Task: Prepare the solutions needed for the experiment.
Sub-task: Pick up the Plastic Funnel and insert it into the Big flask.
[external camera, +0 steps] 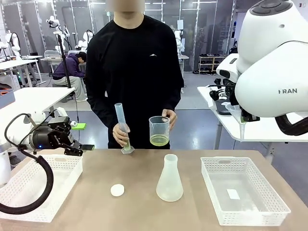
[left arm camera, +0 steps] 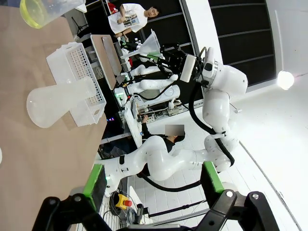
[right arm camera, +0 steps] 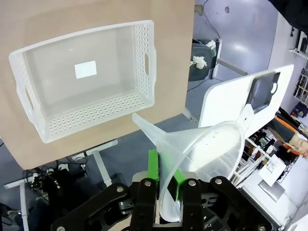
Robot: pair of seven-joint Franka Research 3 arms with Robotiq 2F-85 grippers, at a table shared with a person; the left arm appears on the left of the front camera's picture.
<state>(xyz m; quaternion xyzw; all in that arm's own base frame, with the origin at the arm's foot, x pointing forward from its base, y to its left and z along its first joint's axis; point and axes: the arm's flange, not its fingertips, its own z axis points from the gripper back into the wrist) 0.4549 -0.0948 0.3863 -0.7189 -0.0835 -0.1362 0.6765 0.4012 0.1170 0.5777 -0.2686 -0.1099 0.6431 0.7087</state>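
Solutions (external camera: 159,140): shallow yellow-green layer in beaker (external camera: 159,124), held up by person's hand (external camera: 170,117) at counter (external camera: 96,168) far edge. Left gripper (left arm camera: 153,179) spread, empty; right gripper (right arm camera: 165,174) pinching funnel (right arm camera: 211,144). Risk, I reckon: slick funnel slips/tilts over flask (external camera: 169,179), liquid spills.

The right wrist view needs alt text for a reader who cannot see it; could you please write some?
The right end effector is shut on a translucent plastic funnel, its wall between the green pads. Beyond it, a white perforated basket sits on the tan table.
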